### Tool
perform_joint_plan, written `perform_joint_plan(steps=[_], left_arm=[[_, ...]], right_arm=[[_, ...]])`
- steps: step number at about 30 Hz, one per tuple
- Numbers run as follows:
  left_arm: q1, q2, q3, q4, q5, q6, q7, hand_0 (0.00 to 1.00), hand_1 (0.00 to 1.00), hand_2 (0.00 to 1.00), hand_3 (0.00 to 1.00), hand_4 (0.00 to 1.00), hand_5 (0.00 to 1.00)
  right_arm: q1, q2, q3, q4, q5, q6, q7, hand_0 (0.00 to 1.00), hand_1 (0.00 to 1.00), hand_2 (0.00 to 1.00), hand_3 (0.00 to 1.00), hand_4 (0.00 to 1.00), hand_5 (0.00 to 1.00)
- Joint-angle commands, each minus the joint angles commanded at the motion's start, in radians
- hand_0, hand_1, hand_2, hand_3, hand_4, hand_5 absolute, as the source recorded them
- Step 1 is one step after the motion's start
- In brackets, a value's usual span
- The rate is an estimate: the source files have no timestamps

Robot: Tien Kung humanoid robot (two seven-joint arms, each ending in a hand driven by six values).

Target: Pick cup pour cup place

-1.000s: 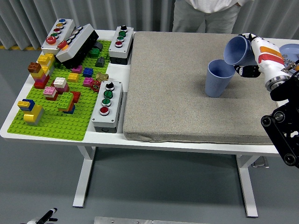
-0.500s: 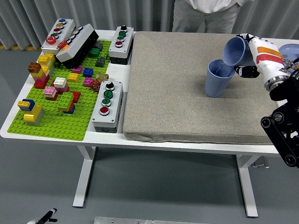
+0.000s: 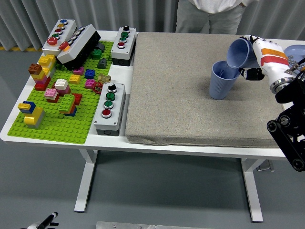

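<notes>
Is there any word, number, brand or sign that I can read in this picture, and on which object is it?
None can be read.
Button boxes: coloured buttons only; any labels are too small to tell.
Tilted cup in the right hand, and the upright cup: plain blue, no print visible.
Toy bricks and grey mat: no text visible.

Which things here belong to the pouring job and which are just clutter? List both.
Job:
- tilted blue plastic cup, held by the right hand
- upright blue plastic cup under it
- grey mat beneath

Lying about:
- green baseplate with coloured toy bricks
- grey push-button boxes
- pale blue dish at right edge
</notes>
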Motion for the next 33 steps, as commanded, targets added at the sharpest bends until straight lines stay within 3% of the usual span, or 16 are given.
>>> perform_joint_plan(steps=[33], left_arm=[[-0.002, 0.001, -0.006, 0.0, 0.003, 0.0, 0.001, 0.867, 0.816, 0.886, 0.787, 0.644, 0.998]], right_arm=[[0.023, -0.035, -0.062, 0.015, -0.043, 0.007, -0.052, 0.768, 0.64, 0.511, 0.608, 0.698, 0.002]])
